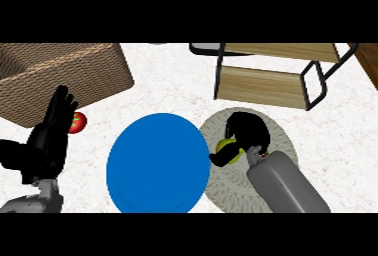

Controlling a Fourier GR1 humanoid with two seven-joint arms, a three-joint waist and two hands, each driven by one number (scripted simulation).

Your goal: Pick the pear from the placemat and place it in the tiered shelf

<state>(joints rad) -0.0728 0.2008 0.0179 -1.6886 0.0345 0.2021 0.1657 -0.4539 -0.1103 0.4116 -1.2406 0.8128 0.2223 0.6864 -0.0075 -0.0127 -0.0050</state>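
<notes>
The yellow-green pear [228, 150] lies on the round grey-beige placemat [284, 140], mostly hidden under my right hand [247, 131], whose fingers and thumb curl round it. The tiered shelf [277, 70], wooden boards in a black frame, stands at the back right, just beyond the placemat. My left hand [48, 137] rests open at the left edge, fingers up.
A large blue plate [156, 162] lies on the white counter just left of the placemat. A woven wicker basket [59, 75] fills the back left corner. A small red tomato-like fruit [78, 122] sits beside my left hand's fingers.
</notes>
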